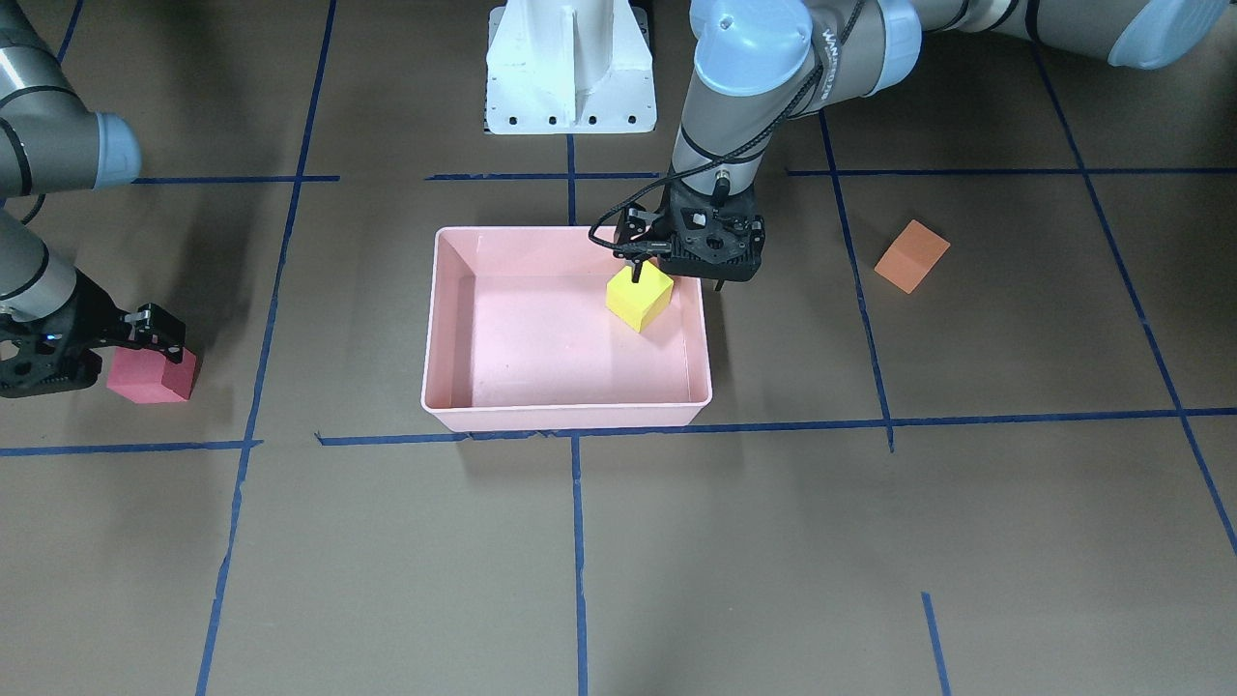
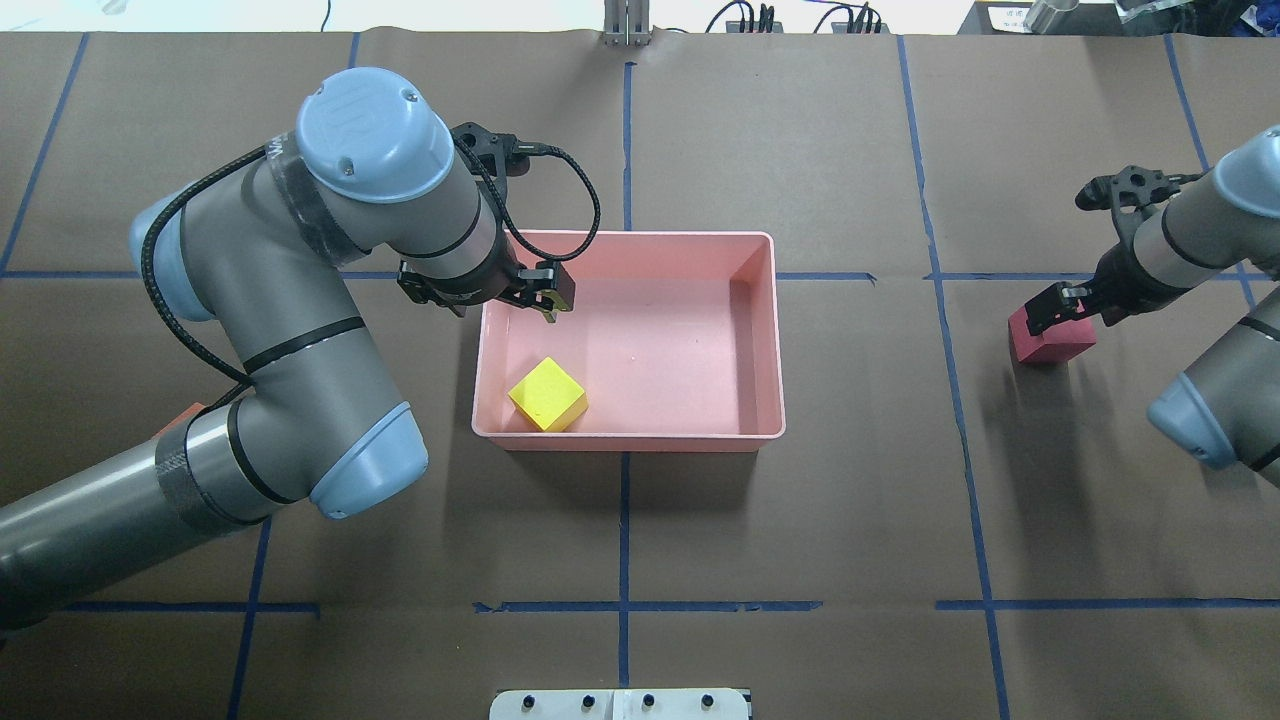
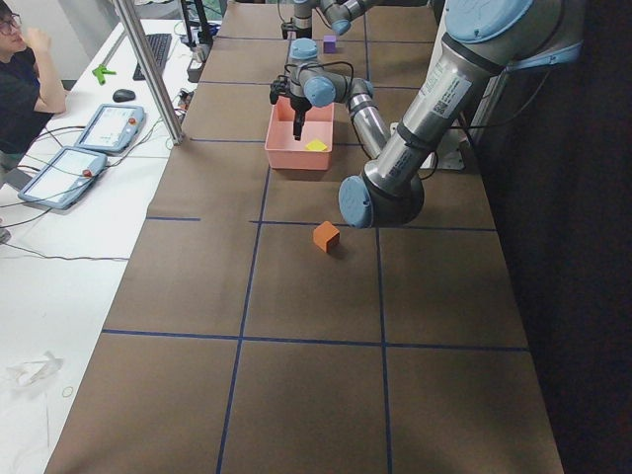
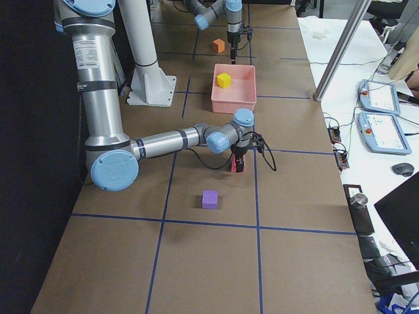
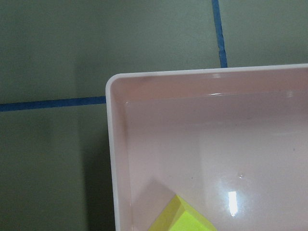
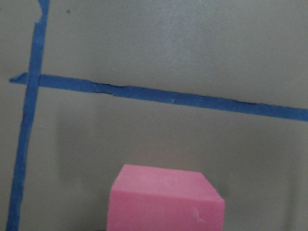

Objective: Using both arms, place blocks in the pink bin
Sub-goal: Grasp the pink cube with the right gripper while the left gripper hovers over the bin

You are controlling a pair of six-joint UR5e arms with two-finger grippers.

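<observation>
The pink bin (image 1: 570,418) stands mid-table and holds the yellow-green block (image 1: 639,297), also seen in the overhead view (image 2: 547,395). My left gripper (image 1: 678,278) hangs open and empty just above that block, over the bin's corner (image 5: 111,144). The red block (image 1: 152,375) rests on the table. My right gripper (image 1: 135,356) is down at it with fingers on either side; I cannot tell whether they press it. The right wrist view shows the red block (image 6: 166,199) low and close. The orange block (image 1: 911,255) and the purple block (image 4: 209,199) lie loose on the table.
The white pedestal base (image 1: 570,68) stands behind the bin. Blue tape lines (image 1: 577,541) cross the brown table. A metal pole (image 3: 148,69) and control pendants (image 3: 104,128) are on the operators' side, where a person (image 3: 25,69) sits.
</observation>
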